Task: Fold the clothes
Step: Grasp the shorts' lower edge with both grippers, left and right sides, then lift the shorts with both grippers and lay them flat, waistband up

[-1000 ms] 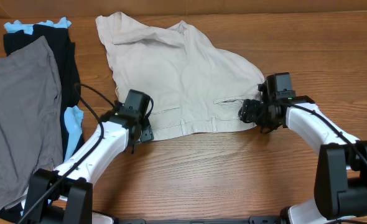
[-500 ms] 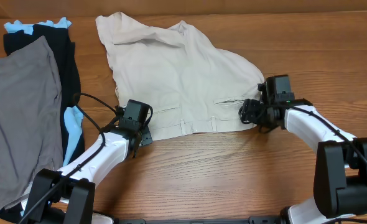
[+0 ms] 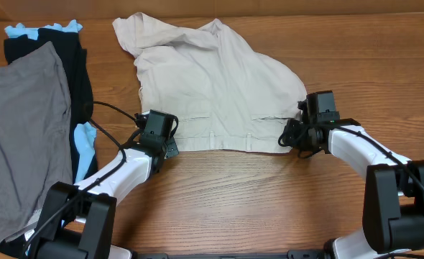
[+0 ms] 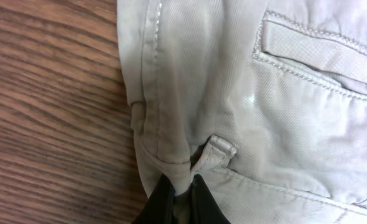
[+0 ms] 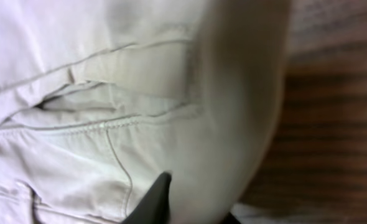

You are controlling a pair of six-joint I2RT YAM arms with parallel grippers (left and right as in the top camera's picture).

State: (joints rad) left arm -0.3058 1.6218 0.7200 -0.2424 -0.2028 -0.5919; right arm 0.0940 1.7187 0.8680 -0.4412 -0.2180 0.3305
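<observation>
The beige shorts (image 3: pixel 219 93) lie spread across the middle of the wooden table, waistband toward the front edge. My left gripper (image 3: pixel 167 147) is at the waistband's left corner. In the left wrist view its black fingers (image 4: pixel 162 202) are pinched on a fold of the shorts (image 4: pixel 264 93) beside a belt loop, so the left gripper (image 4: pixel 182 194) is shut on them. My right gripper (image 3: pixel 289 137) is at the waistband's right corner. In the right wrist view the shorts (image 5: pixel 109 93) bulge between its two dark fingertips (image 5: pixel 158 196), with the right gripper (image 5: pixel 196 208) still closing on that edge near a pocket opening.
A grey garment (image 3: pixel 21 137) lies at the far left on top of a black one (image 3: pixel 68 65), with light-blue cloth (image 3: pixel 86 144) showing beneath. Bare wood (image 3: pixel 269 208) runs along the front between the two arms.
The left gripper has closed and the right is still closing on the waistband corners. The waistband now runs straighter between them, and the shorts' left edge has shifted to the right.
</observation>
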